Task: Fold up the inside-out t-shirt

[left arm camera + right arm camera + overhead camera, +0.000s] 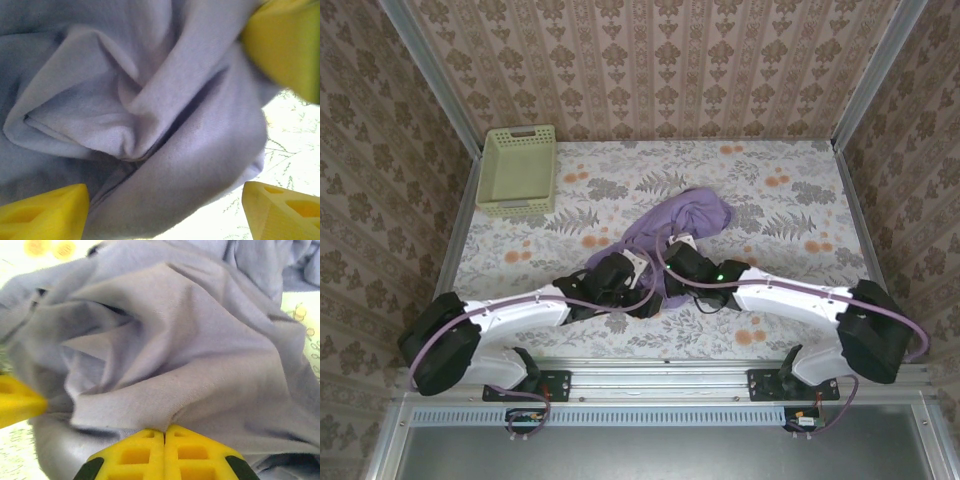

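Crumpled lavender t-shirt [695, 215] awaiting unfolding
The right end effector [165, 435] pinches a fold shut, and the left end effector [160, 215] gapes open (probably seeking a second hold).

t-shirt [698, 215] near edge hidden beneath left hand [642, 275] and right hand [670, 265]; folds cut off by wrist-view edges

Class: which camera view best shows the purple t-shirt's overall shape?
Top external: the t-shirt lies as one crumpled heap. The left wrist view gives close folds at the open left gripper; the right wrist view, fabric pinched in the shut right gripper.
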